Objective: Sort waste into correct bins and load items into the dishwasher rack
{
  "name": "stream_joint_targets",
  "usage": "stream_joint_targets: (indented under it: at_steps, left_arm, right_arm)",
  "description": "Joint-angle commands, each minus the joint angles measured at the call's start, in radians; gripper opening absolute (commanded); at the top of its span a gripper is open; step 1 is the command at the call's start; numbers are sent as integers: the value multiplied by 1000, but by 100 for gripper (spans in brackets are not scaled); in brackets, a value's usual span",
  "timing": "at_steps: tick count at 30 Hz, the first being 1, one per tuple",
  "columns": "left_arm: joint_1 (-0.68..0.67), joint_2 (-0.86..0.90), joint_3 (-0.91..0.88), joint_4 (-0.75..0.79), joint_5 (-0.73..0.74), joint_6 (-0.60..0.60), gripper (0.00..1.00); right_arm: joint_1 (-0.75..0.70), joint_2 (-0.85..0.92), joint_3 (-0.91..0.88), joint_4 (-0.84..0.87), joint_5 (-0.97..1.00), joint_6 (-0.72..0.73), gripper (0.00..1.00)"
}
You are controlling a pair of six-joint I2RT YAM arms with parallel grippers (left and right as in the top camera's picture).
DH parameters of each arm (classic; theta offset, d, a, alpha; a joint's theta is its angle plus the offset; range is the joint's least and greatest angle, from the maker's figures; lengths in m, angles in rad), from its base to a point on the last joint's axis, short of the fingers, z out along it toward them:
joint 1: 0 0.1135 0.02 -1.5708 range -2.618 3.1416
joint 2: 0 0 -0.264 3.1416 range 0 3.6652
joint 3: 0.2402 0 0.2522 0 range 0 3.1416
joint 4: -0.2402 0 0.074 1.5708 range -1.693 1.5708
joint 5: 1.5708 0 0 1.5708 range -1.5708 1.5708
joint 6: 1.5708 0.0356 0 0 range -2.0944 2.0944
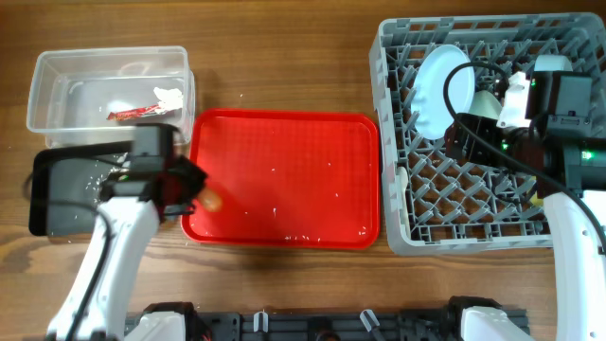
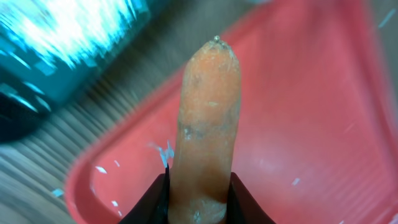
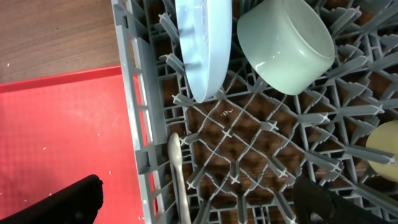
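Note:
My left gripper [image 1: 199, 194] is shut on the small orange carrot stick [image 1: 211, 200] and holds it over the left edge of the red tray; the left wrist view shows the carrot stick [image 2: 206, 118] clamped between the black jaws [image 2: 199, 202]. The black tray [image 1: 62, 189] lies just left of it, and the clear tub [image 1: 47, 85] holds the red wrapper [image 1: 137, 113] and white tissue [image 1: 169, 97]. My right gripper [image 1: 459, 142] hangs open and empty [image 3: 199, 208] over the grey rack [image 1: 398, 204]. In the rack are the light blue dish [image 3: 202, 50], mint bowl [image 3: 283, 43], white spoon [image 3: 177, 180] and yellow cup [image 3: 387, 146].
The flat red serving tray [image 1: 284, 175] lies between the bins and the rack, with small white crumbs scattered on it. My left arm covers part of the black tray. Bare wooden table runs along the front edge.

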Motion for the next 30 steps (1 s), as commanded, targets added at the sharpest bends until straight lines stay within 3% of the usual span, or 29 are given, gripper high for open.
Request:
stream_joint_targets:
  at_steps: [1, 6, 10, 21, 22, 23, 25, 30]
  left_arm:
    - [169, -121, 20, 10, -65, 49, 22]
    - [390, -117, 20, 67, -131, 48, 22]
    - [528, -8, 20, 168, -132, 48, 24]
    - [575, 370, 20, 318, -151, 48, 31]
    - [575, 370, 20, 319, -151, 48, 36]
    - [575, 370, 20, 321, -151, 50, 54]
    - [575, 363, 20, 316, -149, 75, 73]
    - [574, 212, 51, 279, -22, 127, 77]
  right_arm:
    - [-3, -3, 1, 2, -12, 1, 100]
    - [-3, -3, 1, 2, -12, 1, 100]
    - [-3, -3, 1, 2, -12, 1, 100]
    - [-3, -3, 1, 2, -12, 0, 100]
    - [-3, -3, 1, 2, -12, 1, 100]
    - [-3, -3, 1, 2, -12, 1, 100]
    - [-3, -3, 1, 2, -12, 1, 100]
    - [-3, -3, 1, 4, -12, 1, 100]
